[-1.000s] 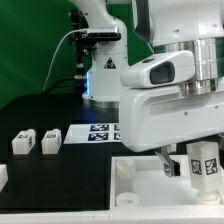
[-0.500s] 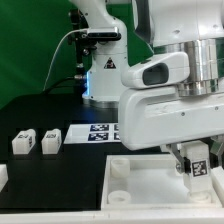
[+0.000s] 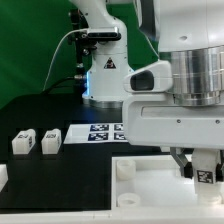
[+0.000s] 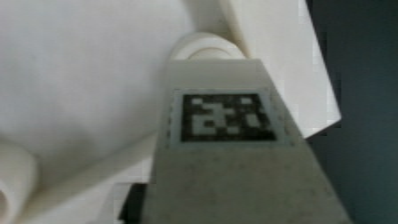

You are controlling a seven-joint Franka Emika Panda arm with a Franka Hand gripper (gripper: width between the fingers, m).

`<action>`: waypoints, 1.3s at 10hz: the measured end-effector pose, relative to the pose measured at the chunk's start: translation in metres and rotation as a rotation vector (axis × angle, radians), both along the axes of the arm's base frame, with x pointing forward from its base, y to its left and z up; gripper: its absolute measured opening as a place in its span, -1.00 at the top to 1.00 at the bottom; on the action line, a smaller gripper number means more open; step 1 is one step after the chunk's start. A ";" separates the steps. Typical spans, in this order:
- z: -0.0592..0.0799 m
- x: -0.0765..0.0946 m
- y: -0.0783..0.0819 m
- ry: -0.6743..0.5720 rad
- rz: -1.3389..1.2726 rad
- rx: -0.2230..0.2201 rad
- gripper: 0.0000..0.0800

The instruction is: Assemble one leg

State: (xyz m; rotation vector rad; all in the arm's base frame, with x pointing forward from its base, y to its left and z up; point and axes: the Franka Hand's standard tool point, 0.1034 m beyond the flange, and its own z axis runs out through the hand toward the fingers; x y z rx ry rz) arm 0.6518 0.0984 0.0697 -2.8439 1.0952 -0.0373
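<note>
Gripper (image 3: pixel 204 170) pinching the leg (image 3: pixel 207 177) tight, tag facing out, low over the tray (image 3: pixel 150 192) at its edge on the exterior view's right. On the wrist view, the leg (image 4: pixel 228 130) points at the tray's round corner socket (image 4: pixel 212 46); whether they touch, can't tell. One spare leg (image 3: pixel 22 144) and a second spare leg (image 3: pixel 50 141) stand well clear of the tray, with the marker board (image 3: pixel 98 131) just behind it.

Off-task clutter on my exterior feed: black table (image 3: pixel 40 112), green backdrop (image 3: pixel 30 40), spare parts.
I see the marker board (image 3: pixel 100 131) lying flat mid-table. Two tagged white blocks (image 3: pixel 22 143) (image 3: pixel 50 141) stand side by side toward the exterior view's left of it, and another white piece (image 3: pixel 3 176) is cut off at that edge. The large white square panel (image 3: pixel 150 188) lies near, toward the exterior view's right, with round corner sockets (image 3: pixel 125 168) (image 3: pixel 128 201).
</note>
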 end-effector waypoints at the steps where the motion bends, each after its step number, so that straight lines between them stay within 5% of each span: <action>1: -0.001 -0.001 -0.003 0.004 -0.121 -0.006 0.27; 9: -0.002 -0.019 0.006 0.038 -0.887 -0.047 0.27; 12: -0.002 -0.021 0.007 0.044 -0.921 -0.045 0.27; 13: -0.002 -0.021 0.008 0.045 -0.919 -0.045 -0.11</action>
